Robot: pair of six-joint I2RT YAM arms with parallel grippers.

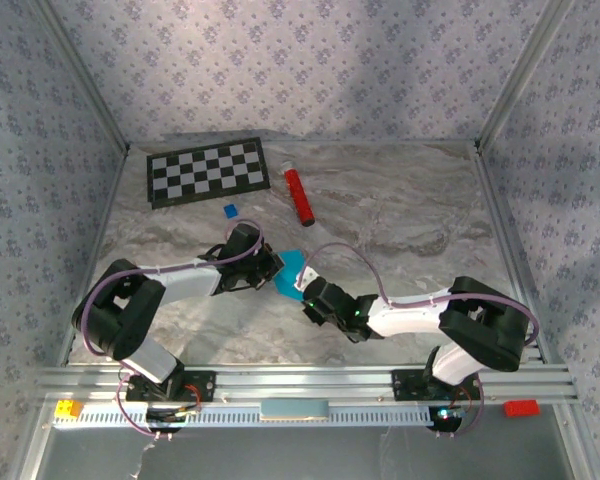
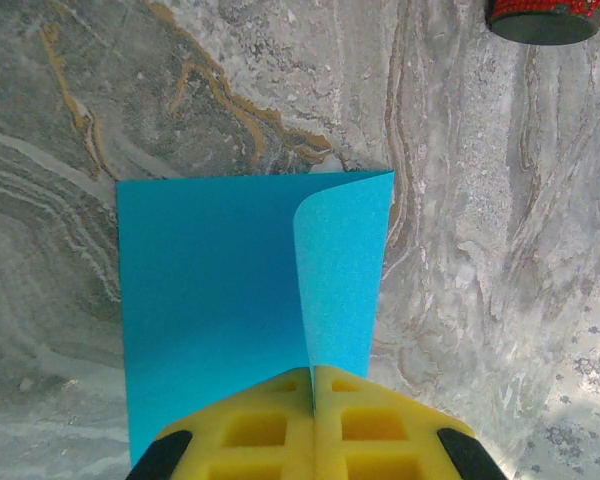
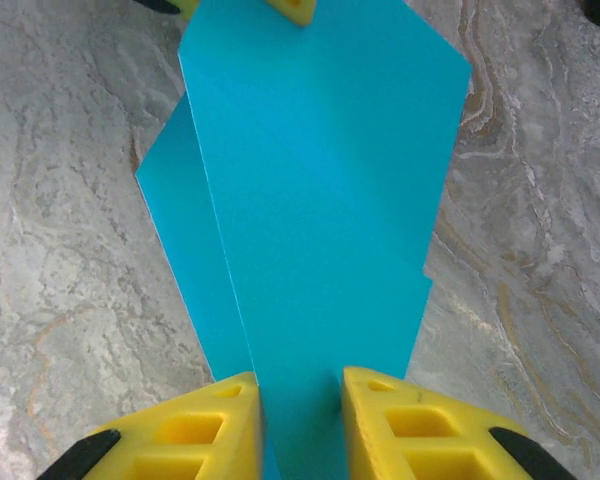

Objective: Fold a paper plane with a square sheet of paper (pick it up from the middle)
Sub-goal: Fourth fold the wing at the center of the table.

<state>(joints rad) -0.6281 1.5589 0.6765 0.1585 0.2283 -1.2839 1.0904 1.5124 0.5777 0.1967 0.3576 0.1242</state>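
You have the square sheet of paper (image 1: 291, 274) mid-table between both arms, part-folded. Your left gripper (image 2: 313, 385) is clenched on its edge; your right gripper (image 3: 300, 385) stands parted astride it, the fold running straight ahead, so closing there looks nearest

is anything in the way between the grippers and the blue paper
Nothing visible does. The left gripper is shut on an edge of the square sheet of paper, and the paper also runs between the parted fingers of the right gripper. The red cylinder and the small blue block lie farther back, apart from it.
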